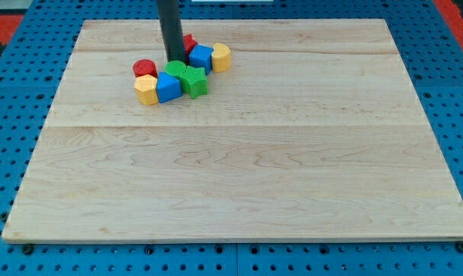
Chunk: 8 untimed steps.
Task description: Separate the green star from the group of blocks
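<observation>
The green star (194, 80) lies at the lower right of a tight cluster of blocks near the board's top left. It touches a green round block (175, 70) on its left, a blue block (168, 87) lower left and a blue block (201, 57) above. My tip (175, 61) stands in the middle of the cluster, just above and left of the star, against the green round block. A red cylinder (145, 67), a yellow block (146, 90), a yellow block (221, 57) and a red block (188, 42), partly hidden behind the rod, complete the group.
The blocks rest on a light wooden board (239, 153), which lies on a blue perforated table (17, 92). Red flooring (5, 19) shows at the view's top corners.
</observation>
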Available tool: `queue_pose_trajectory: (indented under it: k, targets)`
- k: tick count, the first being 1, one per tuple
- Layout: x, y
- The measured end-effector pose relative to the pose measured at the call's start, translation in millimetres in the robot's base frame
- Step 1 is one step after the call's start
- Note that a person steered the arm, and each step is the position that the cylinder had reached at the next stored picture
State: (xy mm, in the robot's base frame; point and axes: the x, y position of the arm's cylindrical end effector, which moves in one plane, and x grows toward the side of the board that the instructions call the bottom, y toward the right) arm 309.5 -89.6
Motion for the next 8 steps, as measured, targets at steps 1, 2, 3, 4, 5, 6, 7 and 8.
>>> queue_pose_trajectory:
  k: [1, 2, 3, 4, 5, 6, 7, 8]
  targets:
    - [24, 20]
    - [48, 40]
    - [67, 51]
    - [55, 80]
    - [39, 40]
    - [18, 39]
    - [3, 40]
    - [-1, 37]
